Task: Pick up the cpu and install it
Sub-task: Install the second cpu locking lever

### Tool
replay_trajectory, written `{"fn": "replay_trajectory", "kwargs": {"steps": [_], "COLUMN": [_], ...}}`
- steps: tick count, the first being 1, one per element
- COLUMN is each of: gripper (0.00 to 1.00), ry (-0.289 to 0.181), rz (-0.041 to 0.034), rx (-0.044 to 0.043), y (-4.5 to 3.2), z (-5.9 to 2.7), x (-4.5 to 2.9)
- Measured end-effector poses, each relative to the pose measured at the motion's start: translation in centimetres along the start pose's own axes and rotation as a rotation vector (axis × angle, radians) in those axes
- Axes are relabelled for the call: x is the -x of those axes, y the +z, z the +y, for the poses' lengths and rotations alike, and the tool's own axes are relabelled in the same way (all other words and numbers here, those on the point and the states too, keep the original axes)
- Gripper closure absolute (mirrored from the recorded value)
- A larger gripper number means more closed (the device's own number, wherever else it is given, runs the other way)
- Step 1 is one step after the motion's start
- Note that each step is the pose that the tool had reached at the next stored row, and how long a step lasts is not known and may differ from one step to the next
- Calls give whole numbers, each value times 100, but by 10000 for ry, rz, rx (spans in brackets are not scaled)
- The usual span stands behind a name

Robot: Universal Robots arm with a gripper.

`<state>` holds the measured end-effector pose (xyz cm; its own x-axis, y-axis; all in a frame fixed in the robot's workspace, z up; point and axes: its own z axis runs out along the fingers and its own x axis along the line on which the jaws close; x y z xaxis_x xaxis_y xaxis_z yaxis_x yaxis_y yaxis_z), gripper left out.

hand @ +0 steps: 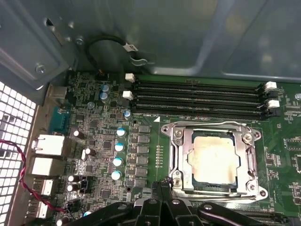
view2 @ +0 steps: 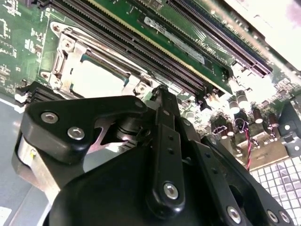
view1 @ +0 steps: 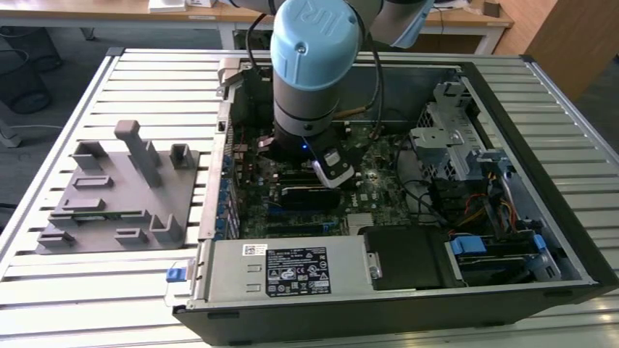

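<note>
Starting at the left of the exterior view, I see a grey fixture tray (view1: pixel 111 196) with upright pegs and slots lying on the slatted metal bench (view1: pixel 58 290). Just beside it, toward the middle of the frame, sits the open computer case (view1: pixel 541 109), with its silver power supply box (view1: pixel 285 270) along the lower edge and a drive cage with blue tabs (view1: pixel 483 243) at the lower right. My arm (view1: pixel 314 65) comes down from the top centre into the case, and my claw (view1: pixel 334 174) hangs low over the green motherboard (view1: pixel 251 203), its black body covering the middle of the board.

In the first wrist view, the rear ports (hand: pixel 47 146) and a row of small capacitors (hand: pixel 118 153) fill the left part of the frame. The long black memory slots (hand: pixel 197 99) run across the upper middle. Right of centre is the socket frame (hand: pixel 214 157), and the cpu (hand: pixel 214 159) lies flat inside it, its pale metal top facing up and the silver bracket around it. My claw (hand: pixel 164 195) shows at the bottom centre, its fingertips pressed together with nothing between them, just beside the near edge of the socket frame.

In the second wrist view the cpu (view2: pixel 96 80) sits in the socket in the upper left, beyond my claw (view2: pixel 162 101).
</note>
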<state>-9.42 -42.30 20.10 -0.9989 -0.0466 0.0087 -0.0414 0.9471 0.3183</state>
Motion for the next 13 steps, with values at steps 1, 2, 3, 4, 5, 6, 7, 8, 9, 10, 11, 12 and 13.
{"fn": "replay_trajectory", "kwargs": {"steps": [1,2,3,4,5,6,7,8,9,10,11,12,13], "gripper": [89,89,89,89,89,89,89,89,89,89,89,89,89], "ry": [0,0,0,0,0,0,0,0,1,0,0,1,0], "rz": [0,0,0,-1,-1,-1,-1,-1,0,-1,-1,0,0], "rx": [0,-1,-1,0,1,1,0,0,0,0,0,0,1], "y": [-11,-23,-37,-51,-66,-80,-96,-107,-118,-128,-140,-154,-167], "z": [3,7,12,17,22,27,33,36,40,43,47,52,56], "x": [0,0,-1,-1,-1,-1,-1,-1,-1,-1,-1,-1,-1]}}
